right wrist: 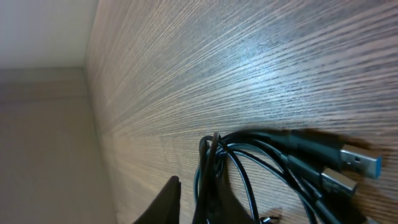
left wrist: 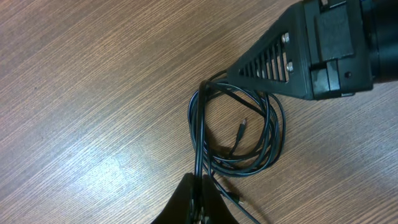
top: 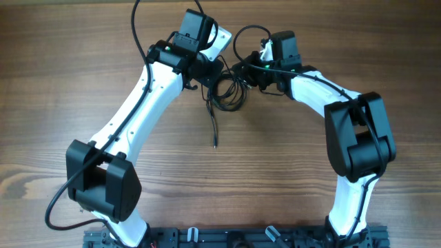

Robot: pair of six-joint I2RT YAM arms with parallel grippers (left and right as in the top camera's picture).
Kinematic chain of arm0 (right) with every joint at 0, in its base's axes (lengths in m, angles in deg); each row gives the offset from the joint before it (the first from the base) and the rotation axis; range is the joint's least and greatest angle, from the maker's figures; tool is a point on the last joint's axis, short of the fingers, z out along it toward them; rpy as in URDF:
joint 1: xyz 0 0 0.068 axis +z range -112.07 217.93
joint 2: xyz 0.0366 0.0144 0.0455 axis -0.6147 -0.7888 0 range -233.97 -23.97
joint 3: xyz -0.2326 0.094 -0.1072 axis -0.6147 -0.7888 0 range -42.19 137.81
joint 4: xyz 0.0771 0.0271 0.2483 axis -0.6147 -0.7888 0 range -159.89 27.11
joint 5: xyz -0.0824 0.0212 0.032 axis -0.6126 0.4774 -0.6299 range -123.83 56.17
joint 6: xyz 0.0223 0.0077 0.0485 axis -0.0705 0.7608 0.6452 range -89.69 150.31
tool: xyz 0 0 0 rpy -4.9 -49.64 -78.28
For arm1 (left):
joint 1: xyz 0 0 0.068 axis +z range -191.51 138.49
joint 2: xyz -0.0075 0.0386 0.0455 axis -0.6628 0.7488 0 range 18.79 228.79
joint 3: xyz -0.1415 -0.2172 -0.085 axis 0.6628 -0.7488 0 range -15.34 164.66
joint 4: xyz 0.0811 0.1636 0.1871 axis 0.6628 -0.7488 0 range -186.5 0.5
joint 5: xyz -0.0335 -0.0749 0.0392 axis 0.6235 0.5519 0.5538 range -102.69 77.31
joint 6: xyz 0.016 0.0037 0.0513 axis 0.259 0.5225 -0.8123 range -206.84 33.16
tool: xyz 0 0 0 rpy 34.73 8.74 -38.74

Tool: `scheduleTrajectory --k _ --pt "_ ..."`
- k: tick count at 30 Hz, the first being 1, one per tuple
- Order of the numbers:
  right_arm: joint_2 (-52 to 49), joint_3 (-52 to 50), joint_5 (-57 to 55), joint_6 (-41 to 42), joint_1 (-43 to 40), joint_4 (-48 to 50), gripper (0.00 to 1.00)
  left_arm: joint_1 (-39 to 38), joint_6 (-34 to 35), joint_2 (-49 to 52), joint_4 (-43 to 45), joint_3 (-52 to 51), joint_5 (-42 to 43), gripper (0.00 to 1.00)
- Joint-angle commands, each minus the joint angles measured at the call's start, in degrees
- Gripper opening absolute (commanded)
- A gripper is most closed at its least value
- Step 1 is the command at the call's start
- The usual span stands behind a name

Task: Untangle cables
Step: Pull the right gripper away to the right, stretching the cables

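Left wrist view: nearest, the left pincer (left wrist: 199,190) is pressed together on strands of the cables (left wrist: 199,137), whose coil hangs in the air below its tips. Farther on, the right pincer (left wrist: 210,86) touches the coil's far edge, with strands between its fingers; whether it pinches them I cannot tell.

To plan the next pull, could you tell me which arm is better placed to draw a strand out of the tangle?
Probably the right: the left claw is shut on the cables, anchoring them, while the right claw sits at the coil's far edge, able to pull outward.
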Motion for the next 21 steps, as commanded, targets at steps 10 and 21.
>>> scheduleTrajectory --k 10,21 --pt "-0.6 -0.2 1.4 -1.3 -2.2 -0.9 0.22 -0.2 -0.7 -1.7 0.0 -0.2 0.7 0.04" --pt "-0.5 -0.2 5.8 -1.2 -2.3 -2.2 0.19 -0.2 -0.9 -1.7 0.0 -0.2 0.7 0.04"
